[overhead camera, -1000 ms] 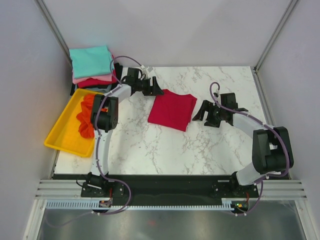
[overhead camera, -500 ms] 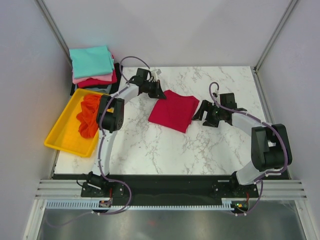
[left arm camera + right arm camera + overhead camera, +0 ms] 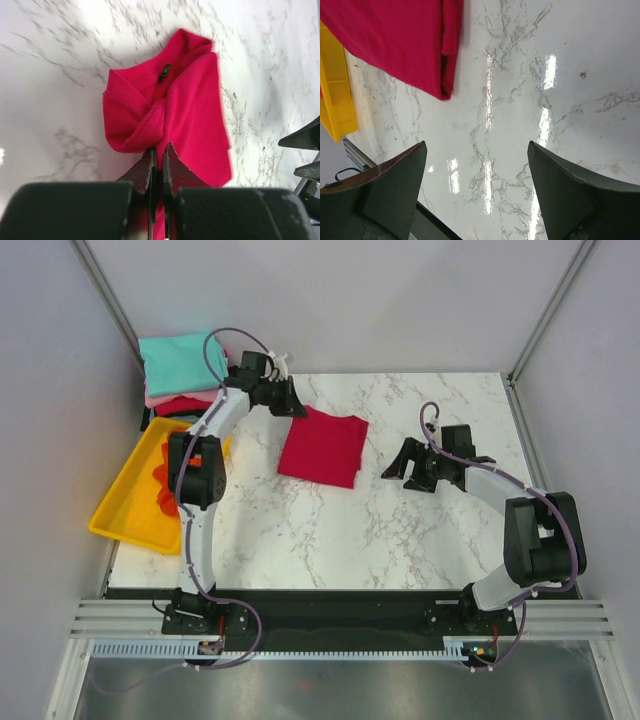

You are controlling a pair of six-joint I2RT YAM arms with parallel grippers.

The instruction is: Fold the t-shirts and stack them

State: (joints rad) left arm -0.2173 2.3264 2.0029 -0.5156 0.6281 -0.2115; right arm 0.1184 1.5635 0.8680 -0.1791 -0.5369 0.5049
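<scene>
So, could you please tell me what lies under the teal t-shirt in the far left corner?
A pink t-shirt, then a red t-shirt, show as edges under the teal t-shirt. Anything lower is hidden.

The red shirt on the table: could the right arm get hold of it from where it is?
Probably yes. The right tool is open beside the red shirt, only bare table between them; the left tool pinches its far corner.

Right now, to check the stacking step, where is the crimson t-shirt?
Top view: the crimson t-shirt lies left of centre on the table, its far-left corner pinched by the left hand, the folded stack beyond to the left.
</scene>
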